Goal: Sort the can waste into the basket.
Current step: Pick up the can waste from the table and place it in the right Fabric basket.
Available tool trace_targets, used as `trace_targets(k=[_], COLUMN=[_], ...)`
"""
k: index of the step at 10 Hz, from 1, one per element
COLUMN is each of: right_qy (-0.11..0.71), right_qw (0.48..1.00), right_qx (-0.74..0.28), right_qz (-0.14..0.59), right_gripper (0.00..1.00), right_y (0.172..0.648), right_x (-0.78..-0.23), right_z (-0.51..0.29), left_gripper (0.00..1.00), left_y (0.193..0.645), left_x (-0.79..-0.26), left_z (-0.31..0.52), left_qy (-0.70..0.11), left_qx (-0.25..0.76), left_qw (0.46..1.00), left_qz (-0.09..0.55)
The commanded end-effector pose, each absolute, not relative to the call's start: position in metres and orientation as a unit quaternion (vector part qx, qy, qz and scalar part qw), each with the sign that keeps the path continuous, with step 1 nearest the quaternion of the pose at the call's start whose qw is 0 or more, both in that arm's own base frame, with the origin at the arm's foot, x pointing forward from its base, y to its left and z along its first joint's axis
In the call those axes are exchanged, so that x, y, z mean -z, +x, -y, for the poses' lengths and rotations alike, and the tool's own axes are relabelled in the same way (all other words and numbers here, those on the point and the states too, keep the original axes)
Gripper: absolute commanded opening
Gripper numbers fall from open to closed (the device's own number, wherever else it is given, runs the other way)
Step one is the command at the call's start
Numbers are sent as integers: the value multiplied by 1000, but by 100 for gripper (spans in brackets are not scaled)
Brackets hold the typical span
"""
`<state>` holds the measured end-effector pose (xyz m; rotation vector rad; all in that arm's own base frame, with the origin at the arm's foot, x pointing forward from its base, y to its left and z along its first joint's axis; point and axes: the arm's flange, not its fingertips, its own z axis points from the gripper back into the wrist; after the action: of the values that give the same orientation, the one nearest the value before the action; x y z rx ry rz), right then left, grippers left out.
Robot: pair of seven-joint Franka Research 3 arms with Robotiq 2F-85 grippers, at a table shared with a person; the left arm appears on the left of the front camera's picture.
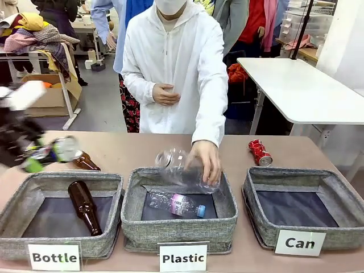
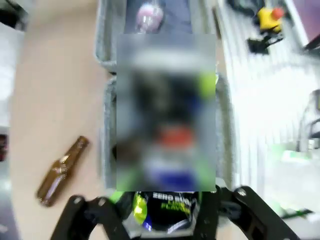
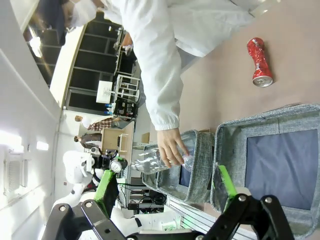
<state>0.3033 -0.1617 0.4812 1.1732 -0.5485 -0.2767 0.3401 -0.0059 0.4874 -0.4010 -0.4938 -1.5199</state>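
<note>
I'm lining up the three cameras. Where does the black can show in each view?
Front view: the black can is at the far left, blurred, held by the left gripper above the table.
Left wrist view: bottom centre, close up.
Right wrist view: lower left, small and far off.
Shared landmark: the Plastic basket.

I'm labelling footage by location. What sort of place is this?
Probably a robotics lab or workshop: a Bottle bin, Plastic bin and Can basket on a tan table, a white work table behind, and heaped clothes and a cardboard box at the far left.
</note>
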Motion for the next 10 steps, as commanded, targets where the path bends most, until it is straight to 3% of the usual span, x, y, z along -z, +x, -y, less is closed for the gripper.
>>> trace_targets(k=[1,7,9,10], right_qy=[552,552,552,545], right_qw=[782,782,782,789], right_qx=[125,125,125,128], right_qz=[263,263,263,255], right_gripper=[100,100,100,100], right_y=[304,304,304,303], right_x=[-482,-482,-482,-481], right_z=[161,161,161,162], left_gripper=[50,50,50,50], left_y=[282,296,333,357], left_x=[-469,-462,-478,-484], left_z=[-47,1,39,85], left_qy=[-186,-189,-228,-248], left_qx=[662,652,638,647], left_qw=[669,682,680,678], left_qz=[282,272,279,246])
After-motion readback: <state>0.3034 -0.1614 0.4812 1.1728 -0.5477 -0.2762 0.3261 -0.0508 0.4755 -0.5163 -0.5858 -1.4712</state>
